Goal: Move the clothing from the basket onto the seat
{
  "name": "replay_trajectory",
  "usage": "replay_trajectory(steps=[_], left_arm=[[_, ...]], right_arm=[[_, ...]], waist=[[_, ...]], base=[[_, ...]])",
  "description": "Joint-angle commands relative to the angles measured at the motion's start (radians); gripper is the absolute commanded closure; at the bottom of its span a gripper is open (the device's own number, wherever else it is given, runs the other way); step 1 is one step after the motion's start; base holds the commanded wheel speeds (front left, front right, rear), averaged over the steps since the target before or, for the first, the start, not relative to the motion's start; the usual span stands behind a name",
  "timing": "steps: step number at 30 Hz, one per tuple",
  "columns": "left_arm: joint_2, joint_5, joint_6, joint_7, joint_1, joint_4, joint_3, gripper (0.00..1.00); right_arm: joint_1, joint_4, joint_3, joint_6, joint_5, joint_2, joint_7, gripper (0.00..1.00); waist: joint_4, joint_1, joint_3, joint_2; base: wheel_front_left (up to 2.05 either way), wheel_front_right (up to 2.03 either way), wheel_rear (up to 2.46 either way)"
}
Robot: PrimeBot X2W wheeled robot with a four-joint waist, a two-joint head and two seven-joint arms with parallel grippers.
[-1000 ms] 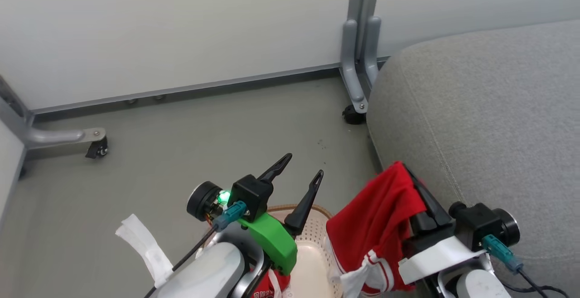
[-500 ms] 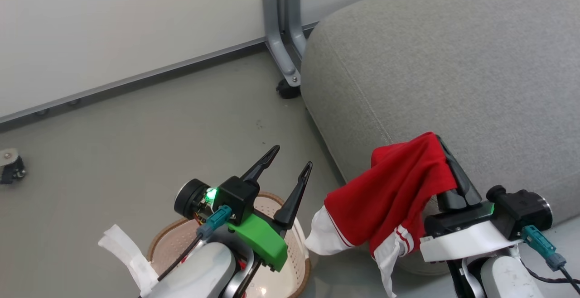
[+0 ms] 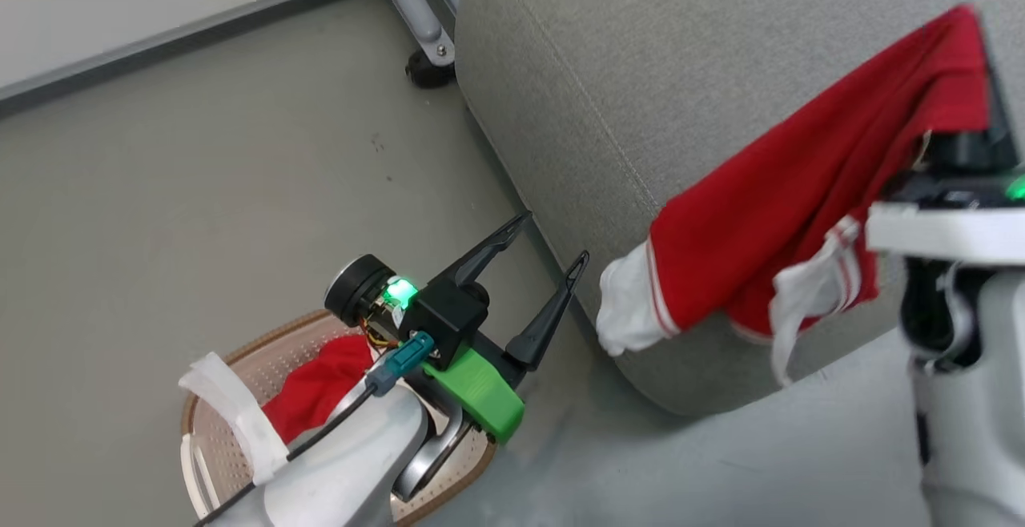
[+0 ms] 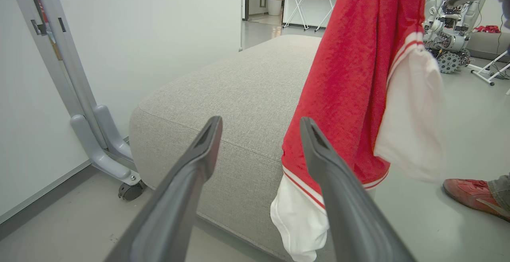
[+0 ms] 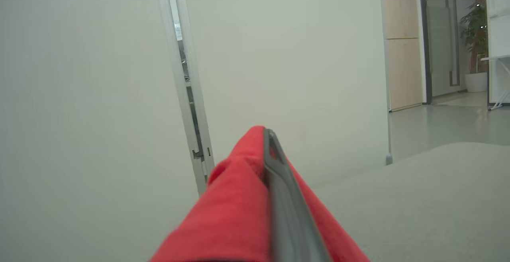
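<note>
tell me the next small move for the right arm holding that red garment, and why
Probably carry the right gripper a bit farther in over the seat, then lower. Its fingers are shut on the red garment, which hangs with its white hem off the seat's front edge, so letting go here would likely drop it on the floor.

Two pieces of red clothing were in view: one hanging piece on the right and one bundled piece at the near left. There was one cream basket, one grey seat and two white paper strips. There were two dark claws, a left claw and a right claw. One caster wheel stood at the far side, and one red shoe to the right.
</note>
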Motion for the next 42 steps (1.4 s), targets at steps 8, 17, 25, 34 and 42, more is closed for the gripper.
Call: replay_trajectory(steps=[8, 17, 25, 34, 42], left_arm=[[0.023, 0.034, -0.03, 0.018, -0.098, -0.053, -0.006, 0.0], [0.033, 0.062, -0.057, 0.018, -0.165, -0.071, -0.021, 0.0], [0.022, 0.071, -0.058, 0.009, -0.173, -0.048, -0.033, 0.0], [0.02, 0.027, -0.043, 0.01, -0.116, -0.031, -0.031, 0.0], [-0.016, -0.01, -0.039, -0.008, -0.047, -0.006, -0.025, 0.0]], right_arm=[[-0.444, 0.171, -0.125, 0.0, 0.036, -0.184, -0.002, 1.0], [-0.736, 0.387, -0.195, 0.0, -0.079, -0.365, -0.002, 1.0], [-0.604, 0.557, -0.363, 0.0, -0.12, -0.322, -0.003, 1.0], [-0.421, 0.702, -0.558, 0.0, -0.175, -0.224, -0.003, 0.0], [-0.181, 0.631, -0.636, -0.001, -0.192, -0.135, -0.003, 0.0]], waist=[[0.133, -0.0001, 0.283, 0.0], [0.237, -0.0001, 0.426, 0.0], [0.269, -0.0001, 0.454, 0.0], [0.244, -0.0001, 0.412, 0.0], [0.26, -0.0001, 0.277, 0.0]], base=[[0.0, 0.0, 0.0], [0.0, 0.0, 0.0], [0.0, 0.0, 0.0], [0.0, 0.0, 0.0], [0.0, 0.0, 0.0]])
